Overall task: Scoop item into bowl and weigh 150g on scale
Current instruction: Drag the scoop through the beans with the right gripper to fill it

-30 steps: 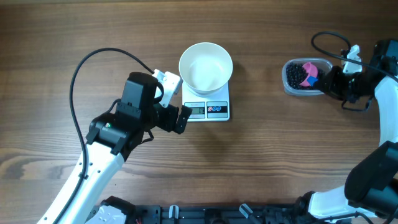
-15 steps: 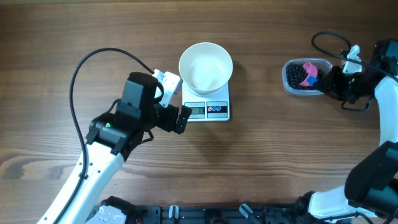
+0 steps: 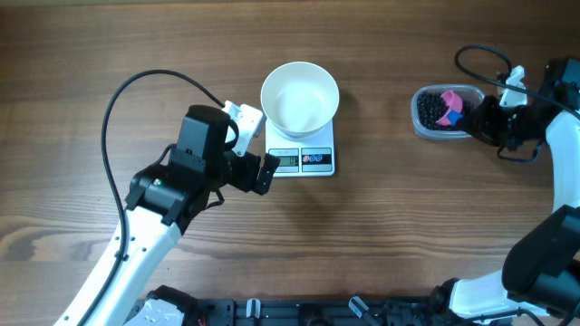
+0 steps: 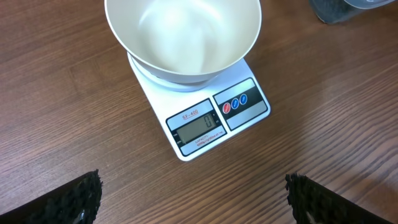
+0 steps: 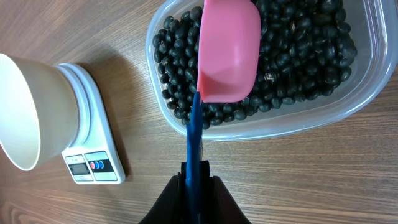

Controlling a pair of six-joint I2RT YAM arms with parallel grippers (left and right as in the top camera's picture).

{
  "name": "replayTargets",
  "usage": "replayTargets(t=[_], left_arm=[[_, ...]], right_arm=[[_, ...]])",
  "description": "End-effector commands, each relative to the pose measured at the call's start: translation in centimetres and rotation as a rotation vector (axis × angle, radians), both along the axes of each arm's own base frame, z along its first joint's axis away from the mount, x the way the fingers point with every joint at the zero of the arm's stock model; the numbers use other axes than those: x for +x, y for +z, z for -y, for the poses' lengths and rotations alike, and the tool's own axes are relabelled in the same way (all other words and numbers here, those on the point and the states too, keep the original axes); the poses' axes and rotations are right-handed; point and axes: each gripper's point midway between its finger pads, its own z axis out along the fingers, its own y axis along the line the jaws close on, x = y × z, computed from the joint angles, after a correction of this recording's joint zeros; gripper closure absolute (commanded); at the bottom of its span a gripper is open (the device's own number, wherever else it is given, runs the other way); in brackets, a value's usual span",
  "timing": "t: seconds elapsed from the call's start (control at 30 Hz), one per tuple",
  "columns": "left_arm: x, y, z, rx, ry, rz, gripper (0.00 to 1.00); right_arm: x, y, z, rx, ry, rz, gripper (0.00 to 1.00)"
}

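Note:
The white bowl (image 3: pixel 300 98) stands on the small white scale (image 3: pixel 313 161); no pieces show inside the bowl (image 4: pixel 183 37), and the display on the scale (image 4: pixel 214 121) shows 0. My left gripper (image 3: pixel 257 148) hovers open just left of the scale, its fingers wide apart with only bare wood between them (image 4: pixel 193 199). At the far right, my right gripper (image 3: pixel 480 116) is shut on the blue handle of the pink scoop (image 5: pixel 228 50). The scoop head lies over the black bean-like item (image 5: pixel 298 56) in the clear tub (image 5: pixel 280 124).
A black cable (image 3: pixel 154 77) loops over the table from the left arm. Another cable (image 3: pixel 476 54) curls above the right arm. The tub (image 3: pixel 424 129) sits well to the right of the scale, with bare wood between them.

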Motion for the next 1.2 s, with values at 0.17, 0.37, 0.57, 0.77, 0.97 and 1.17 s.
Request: replayTargets(t=[0.17,0.37,0.57,0.77,0.97,1.17], left_arm=[[-0.2,-0.3,0.4,-0.008,-0.016,-0.01,0.0],[-0.2,-0.3,0.4,-0.008,-0.016,-0.01,0.0],[-0.2,-0.3,0.4,-0.009,-0.016,-0.01,0.0],[-0.2,-0.3,0.4,-0.008,-0.017,-0.009,0.0],[-0.2,-0.3,0.4,-0.008,-0.016,-0.009,0.0],[-0.2,-0.3,0.4,-0.008,-0.016,-0.009,0.0]], right_arm=[[0.1,-0.4,-0.9,0.071,-0.012,-0.011,0.96],[-0.3,-0.4,-1.1,0.082,-0.02,-0.034,0.96],[0.1,-0.3,-0.9,0.093,-0.064,-0.036,0.96],[0.2,-0.3,-0.7,0.1,-0.083,-0.036,0.96],[0.3,-0.3,-0.6,0.099,-0.083,-0.033,0.96],[0.3,0.0,-0.3,0.128,-0.108,-0.029,0.96]])
